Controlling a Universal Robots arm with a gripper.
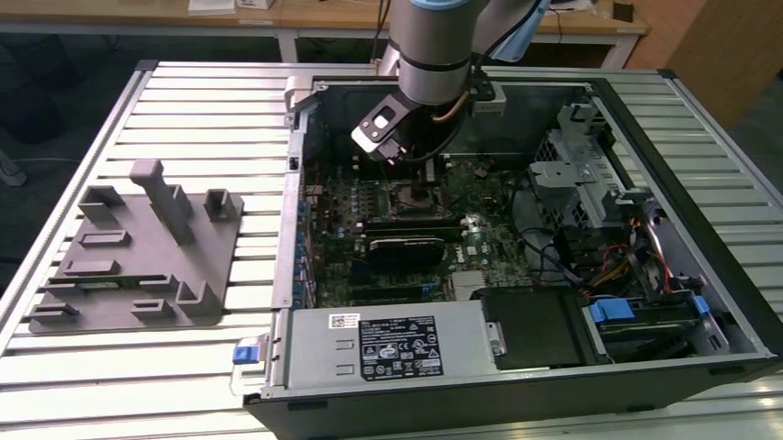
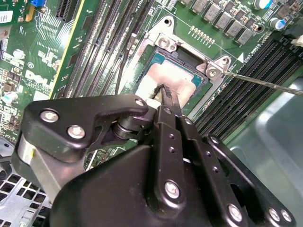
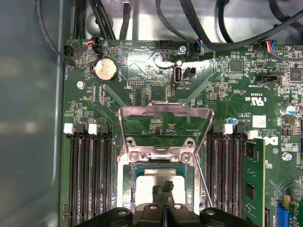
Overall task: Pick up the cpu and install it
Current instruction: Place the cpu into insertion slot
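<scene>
In open socket (image 3: 156,155): cpu (image 3: 147,182) lying flat, fingers (image 3: 157,195) together above it, tips hiding part of it.

The cpu (image 3: 147,182) sits in its socket (image 3: 161,154) on the motherboard (image 3: 142,90) — memory slots (image 3: 90,175) on both sides.

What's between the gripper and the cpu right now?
Nothing. In the second wrist view the tips of the shut gripper meet the silver top of the cpu, no gap visible.
</scene>
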